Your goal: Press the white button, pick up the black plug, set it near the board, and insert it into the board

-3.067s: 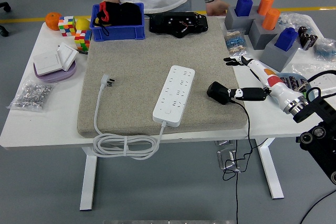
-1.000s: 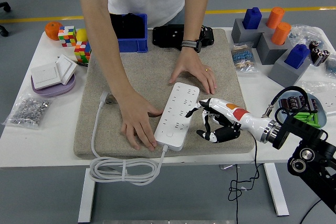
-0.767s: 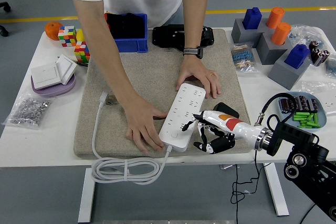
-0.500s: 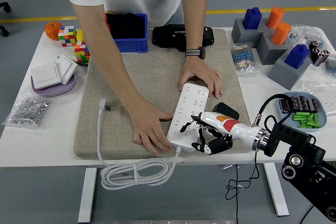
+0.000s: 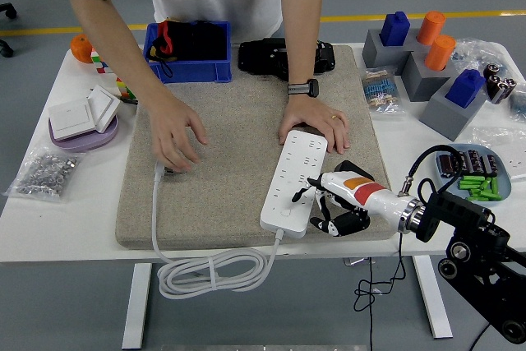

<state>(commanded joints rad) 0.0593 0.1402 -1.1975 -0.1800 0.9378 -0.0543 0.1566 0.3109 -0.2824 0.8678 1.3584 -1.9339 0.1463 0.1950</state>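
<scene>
Two person's hands now differently placed, one (image 5: pixel 315 123) pinning the white board's (image 5: pixel 294 181) far end, the other (image 5: pixel 176 137) lifted off to its cable plug; right robot hand (image 5: pixel 322 205) curled beside the board, the black plug (image 5: pixel 352 172) just beyond the hand, insertion pending.

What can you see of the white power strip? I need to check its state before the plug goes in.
The white power strip is a long, plastic-looking bar lying flat on the beige mat, angled slightly. Rows of sockets show on top; none holds a plug. A person's hand rests on its far end, the robot's right hand touches its right side, and its white cable leaves the near end.
</scene>
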